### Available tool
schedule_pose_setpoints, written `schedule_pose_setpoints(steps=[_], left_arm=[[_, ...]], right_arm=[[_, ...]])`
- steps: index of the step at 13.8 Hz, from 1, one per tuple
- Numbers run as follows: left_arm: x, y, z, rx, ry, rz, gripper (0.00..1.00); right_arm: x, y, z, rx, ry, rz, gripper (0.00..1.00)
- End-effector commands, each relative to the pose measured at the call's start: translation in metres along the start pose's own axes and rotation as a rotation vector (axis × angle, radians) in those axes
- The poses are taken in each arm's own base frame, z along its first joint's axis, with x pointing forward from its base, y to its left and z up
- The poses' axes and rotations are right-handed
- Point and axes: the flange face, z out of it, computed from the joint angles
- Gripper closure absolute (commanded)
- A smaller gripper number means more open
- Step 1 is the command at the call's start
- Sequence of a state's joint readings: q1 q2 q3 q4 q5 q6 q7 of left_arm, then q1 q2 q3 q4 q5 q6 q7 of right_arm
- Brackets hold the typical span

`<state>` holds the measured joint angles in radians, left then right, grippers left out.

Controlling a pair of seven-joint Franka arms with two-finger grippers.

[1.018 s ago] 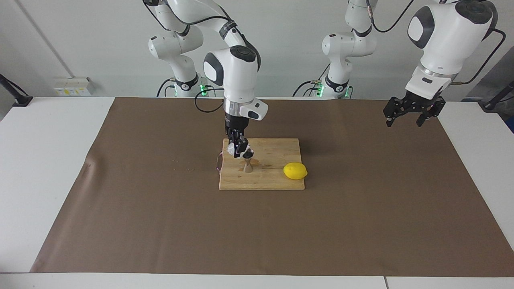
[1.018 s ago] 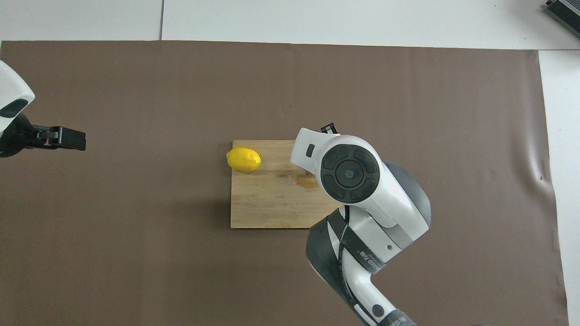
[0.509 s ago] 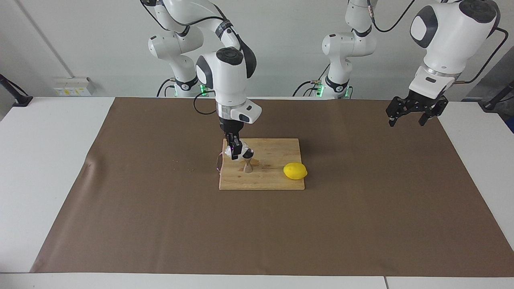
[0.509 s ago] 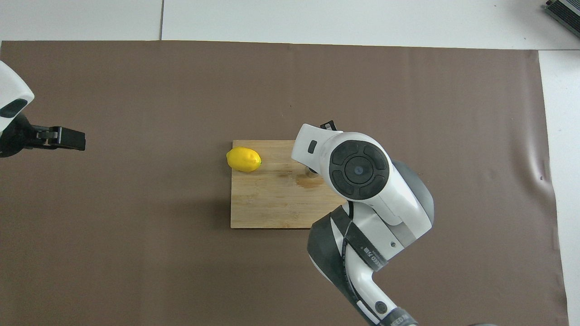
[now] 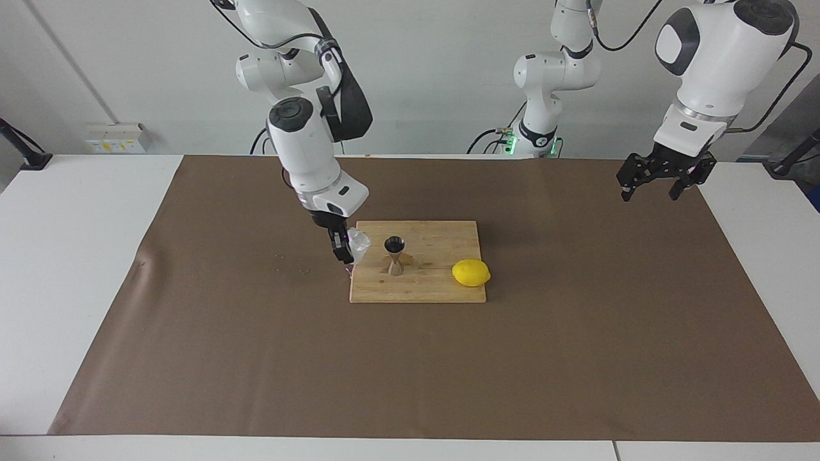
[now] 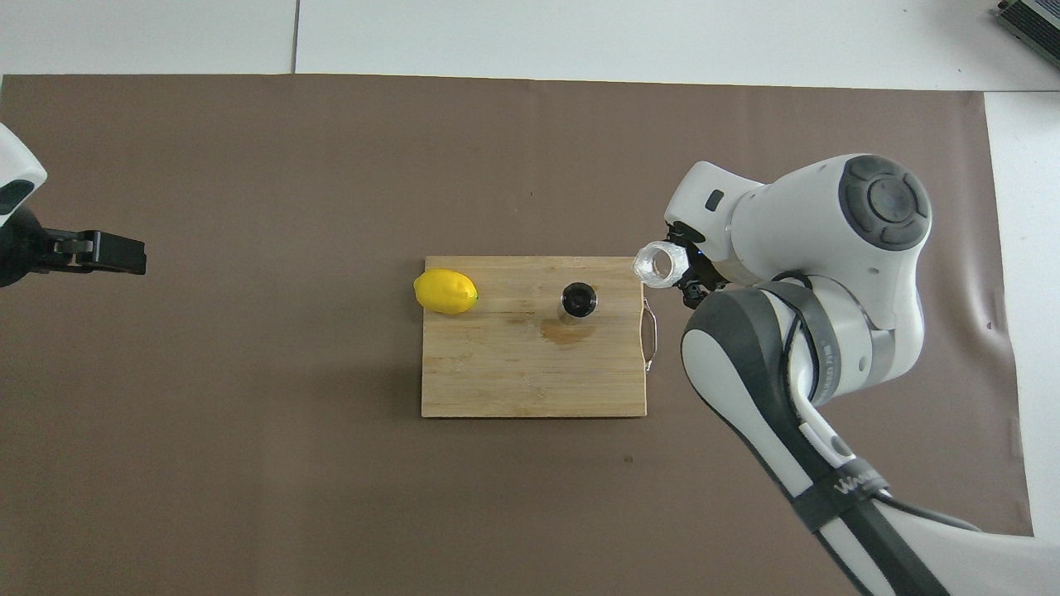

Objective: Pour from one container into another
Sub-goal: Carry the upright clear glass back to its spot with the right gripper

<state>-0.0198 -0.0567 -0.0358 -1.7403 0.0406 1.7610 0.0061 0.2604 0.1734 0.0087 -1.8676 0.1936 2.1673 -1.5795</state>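
A steel hourglass jigger stands upright on the wooden board. My right gripper is shut on the small translucent whitish cup. It holds the cup in the air over the board's edge toward the right arm's end, a short way from the jigger. From overhead the cup's round mouth shows. My left gripper hangs open and empty over the mat at the left arm's end, where that arm waits.
A yellow lemon lies on the board's corner toward the left arm's end. A damp stain marks the wood beside the jigger. A wire handle sticks out from the board's edge under the right arm. A brown mat covers the table.
The right arm has swung from above the jigger toward its own end of the table, carrying the cup with it, so the jigger now shows uncovered. The left arm has hardly moved.
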Motion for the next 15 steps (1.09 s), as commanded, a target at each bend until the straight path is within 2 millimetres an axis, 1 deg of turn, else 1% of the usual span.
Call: schedule_pose_setpoints(steps=[1,2,3,4,7,8,9,10,11,13,15], left_arm=[[-0.007,-0.011,0.0,0.004,-0.005,-0.014,0.0],[-0.006,-0.016,0.005,0.005,-0.016,-0.021,0.0],[-0.008,-0.018,0.006,0.006,-0.027,-0.026,0.0],[-0.008,-0.019,0.004,0.006,-0.024,-0.029,0.0],[-0.006,-0.015,0.009,0.004,-0.031,-0.022,0.0],[-0.005,-0.016,0.012,0.003,-0.039,-0.025,0.0],[-0.005,-0.016,0.013,0.003,-0.039,-0.025,0.0],[-0.002,-0.017,0.02,0.002,-0.046,-0.028,0.0],[-0.001,-0.012,0.018,0.002,-0.04,-0.019,0.0],[-0.005,-0.013,0.011,0.002,-0.037,-0.021,0.0],[-0.007,-0.008,0.004,0.002,-0.028,-0.011,0.0]], right_arm=[[-0.034,-0.014,0.005,0.021,0.096,0.065,1.0],[-0.045,-0.019,0.007,0.026,0.116,0.08,1.0],[-0.052,-0.027,0.011,0.034,0.132,0.087,1.0],[-0.064,-0.03,0.016,0.04,0.146,0.09,1.0],[-0.098,-0.045,0.032,0.054,0.2,0.1,1.0],[-0.11,-0.052,0.041,0.063,0.212,0.101,1.0],[-0.119,-0.058,0.048,0.066,0.218,0.101,1.0],[-0.125,-0.063,0.052,0.07,0.22,0.096,1.0],[-0.135,-0.072,0.057,0.081,0.225,0.121,1.0],[-0.148,-0.078,0.057,0.077,0.227,0.124,1.0],[-0.175,-0.088,0.061,0.067,0.251,0.135,1.0]])
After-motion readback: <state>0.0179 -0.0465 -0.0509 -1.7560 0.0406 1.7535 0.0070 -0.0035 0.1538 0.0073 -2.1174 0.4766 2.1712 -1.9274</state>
